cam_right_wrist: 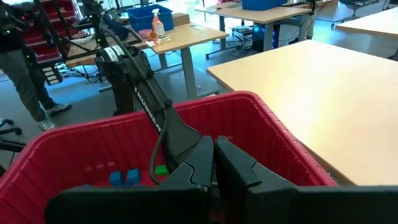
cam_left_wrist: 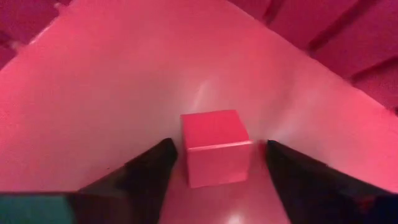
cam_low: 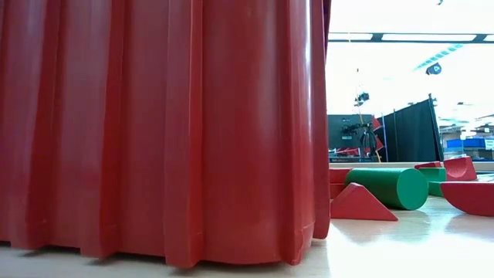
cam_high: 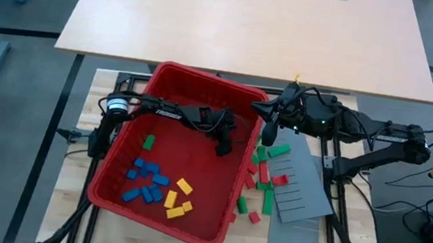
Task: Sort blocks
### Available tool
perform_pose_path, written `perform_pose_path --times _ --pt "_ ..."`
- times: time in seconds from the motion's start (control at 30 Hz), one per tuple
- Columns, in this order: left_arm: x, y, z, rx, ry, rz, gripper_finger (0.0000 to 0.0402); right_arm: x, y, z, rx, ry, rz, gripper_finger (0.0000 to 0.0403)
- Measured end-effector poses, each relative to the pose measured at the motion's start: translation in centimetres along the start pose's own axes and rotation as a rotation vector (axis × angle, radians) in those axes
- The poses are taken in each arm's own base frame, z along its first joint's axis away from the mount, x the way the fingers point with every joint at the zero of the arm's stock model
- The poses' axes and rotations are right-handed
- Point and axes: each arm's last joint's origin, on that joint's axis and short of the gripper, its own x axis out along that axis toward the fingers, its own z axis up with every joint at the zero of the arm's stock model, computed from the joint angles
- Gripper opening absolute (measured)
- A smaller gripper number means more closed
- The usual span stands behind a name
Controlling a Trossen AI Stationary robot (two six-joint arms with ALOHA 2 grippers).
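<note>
Inside the red bin my left gripper points down at the floor, open. A red block lies on the bin floor between its two fingers, with a gap on either side. Blue blocks, yellow blocks and one green block also lie in the bin. My right gripper hangs by the bin's right rim, above green and red blocks on the table. Its fingers are shut with nothing showing between them.
A flat grey slotted panel lies right of the bin under some blocks. In the low view the bin wall fills the left, with a green cylinder and a red wedge beside it. A large wooden table stands behind.
</note>
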Motion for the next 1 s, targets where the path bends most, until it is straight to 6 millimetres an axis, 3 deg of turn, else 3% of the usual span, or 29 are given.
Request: perform_pose_path --times 0.2,0.47,0.63,1.0 --pt "0.0 0.1 -0.1 -0.02 0.008 0.006 0.0108 0.0 0.0 0.0 -0.001 0.002 0.0 0.0" --pt "-0.2 0.0 -0.1 -0.037 0.014 -0.007 0.0105 0.0 0.0 0.0 -0.001 0.003 0.0 0.0" --pt "-1.8 -0.1 -0.2 -0.037 0.056 -0.012 0.0105 0.0 0.0 0.0 -0.008 0.003 0.0 0.0" --pt "-10.1 -0.7 1.3 0.0 -0.007 -0.023 0.0105 -0.1 0.0 0.2 -0.011 -0.014 0.003 0.0"
